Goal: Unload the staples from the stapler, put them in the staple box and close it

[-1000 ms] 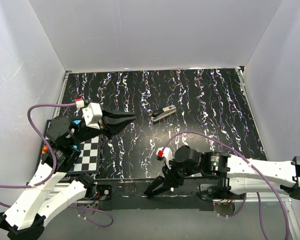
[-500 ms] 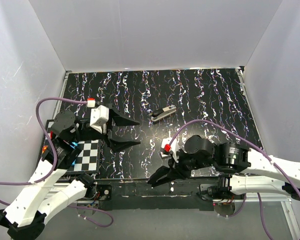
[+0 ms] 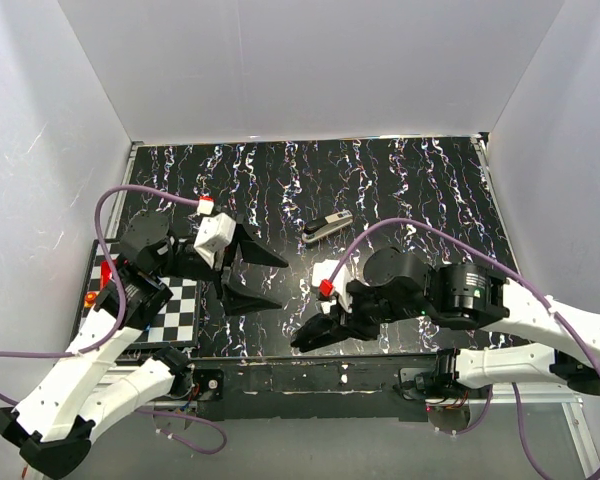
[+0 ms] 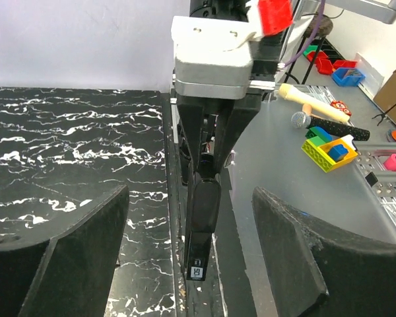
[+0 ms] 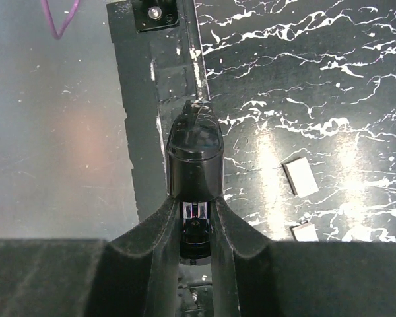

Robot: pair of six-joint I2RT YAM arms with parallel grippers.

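The stapler (image 3: 327, 228) lies on the black marbled table (image 3: 430, 190), around the middle of it. It sits at a slant, with its right end farther from the arm bases, and its silver strip faces up. Neither gripper touches it. The left gripper (image 3: 283, 284) hovers over the table to the stapler's left and nearer the bases. Its jaws stand wide apart with nothing between them, and they point toward the right arm, not at the stapler. The stapler sits apart from the upper finger, off to the right and farther back. The right gripper (image 3: 308, 338) hangs high at the table's near edge, well apart from the stapler and on the near side of it. Its jaws are narrow and clamped on a slim black piece (image 5: 194, 155) that sticks out past the fingertips; what that piece is cannot be told. In the left wrist view this piece hangs centred between the left gripper's own fingers (image 4: 79, 251), but beyond them. Two small pale blocks (image 5: 300, 178) lie on the table beside the right gripper. The stapler shows in neither wrist view.
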